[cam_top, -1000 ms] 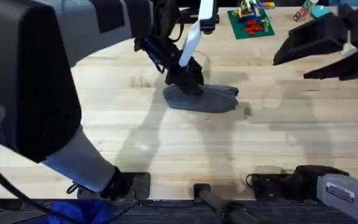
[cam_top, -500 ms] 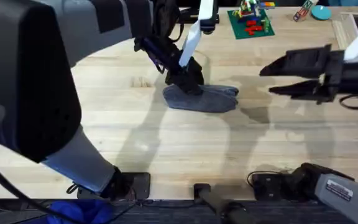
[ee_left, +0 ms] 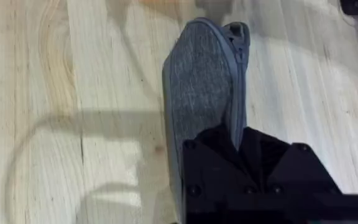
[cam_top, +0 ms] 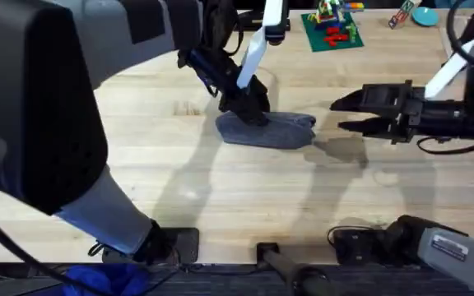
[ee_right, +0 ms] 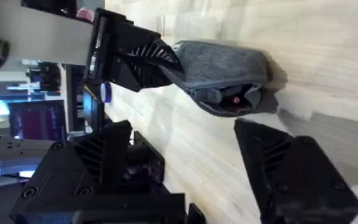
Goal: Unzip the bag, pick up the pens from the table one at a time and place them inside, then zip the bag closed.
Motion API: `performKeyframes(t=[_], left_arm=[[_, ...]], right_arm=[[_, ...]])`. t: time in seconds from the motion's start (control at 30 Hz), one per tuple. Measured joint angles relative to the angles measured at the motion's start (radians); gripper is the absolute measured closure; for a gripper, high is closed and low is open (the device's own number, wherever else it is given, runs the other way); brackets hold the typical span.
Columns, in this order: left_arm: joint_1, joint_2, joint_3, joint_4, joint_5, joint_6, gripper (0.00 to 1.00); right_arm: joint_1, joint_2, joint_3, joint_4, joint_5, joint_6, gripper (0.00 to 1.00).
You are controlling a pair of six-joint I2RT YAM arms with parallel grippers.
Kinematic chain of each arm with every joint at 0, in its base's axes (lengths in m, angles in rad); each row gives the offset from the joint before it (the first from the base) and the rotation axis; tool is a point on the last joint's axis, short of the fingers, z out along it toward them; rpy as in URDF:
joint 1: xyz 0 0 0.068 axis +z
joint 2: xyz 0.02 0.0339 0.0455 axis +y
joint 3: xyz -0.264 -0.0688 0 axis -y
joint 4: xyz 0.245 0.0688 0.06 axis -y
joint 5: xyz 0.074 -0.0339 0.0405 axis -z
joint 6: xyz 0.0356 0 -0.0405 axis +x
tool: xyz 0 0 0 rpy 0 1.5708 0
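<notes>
The bag [cam_top: 267, 130] lies mid-desk [cam_top: 220, 197], its right end slightly unzipped. The right pincer [cam_top: 346, 114] hovers released just right of the bag. The left pincer [cam_top: 249, 105] is clenched on the bag's middle, farther back.

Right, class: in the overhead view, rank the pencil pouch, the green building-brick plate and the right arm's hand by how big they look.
1. Right hand, though it sits higher, nearer the camera, so this is unsure.
2. Pencil pouch, part hidden under the left hand.
3. Green building-brick plate, farthest away.
</notes>
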Motion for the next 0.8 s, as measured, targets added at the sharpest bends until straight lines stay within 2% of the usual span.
performKeyframes(t=[0.27, 0.8], left_arm=[[0.000, 0.000, 0.000, 0.000, 0.000, 0.000, 0.958], [0.000, 0.000, 0.000, 0.000, 0.000, 0.000, 0.958]], right_arm=[[0.005, 0.087, -0.013, 0.032, -0.014, 0.000, 0.006], [0.126, 0.206, -0.023, 0.175, -0.042, 0.008, 0.006]])
